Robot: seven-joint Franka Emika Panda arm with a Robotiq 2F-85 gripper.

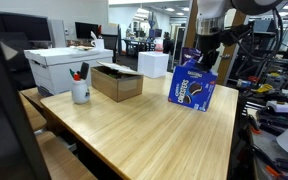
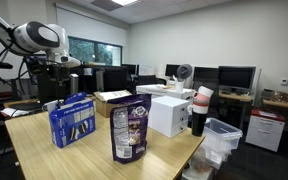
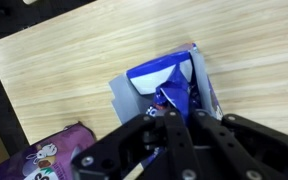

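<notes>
A blue snack box (image 1: 192, 92) stands upright with its top open on the wooden table (image 1: 134, 130); it also shows in an exterior view (image 2: 72, 122) and in the wrist view (image 3: 144, 88). My gripper (image 1: 208, 62) hangs straight over the box's open top, seen also in an exterior view (image 2: 62, 90). In the wrist view the fingers (image 3: 179, 118) are pressed together on a crumpled blue packet (image 3: 174, 95) that sticks out of the box. A purple snack bag (image 2: 130, 130) stands beside the box, and its corner shows in the wrist view (image 3: 39, 160).
An open cardboard box (image 1: 117, 82), a white cup with pens (image 1: 80, 92) and a white storage box (image 1: 69, 65) stand at the far side of the table. A white box (image 2: 169, 115), a dark cup (image 2: 199, 115) and a clear bin (image 2: 222, 140) are near the table's edge.
</notes>
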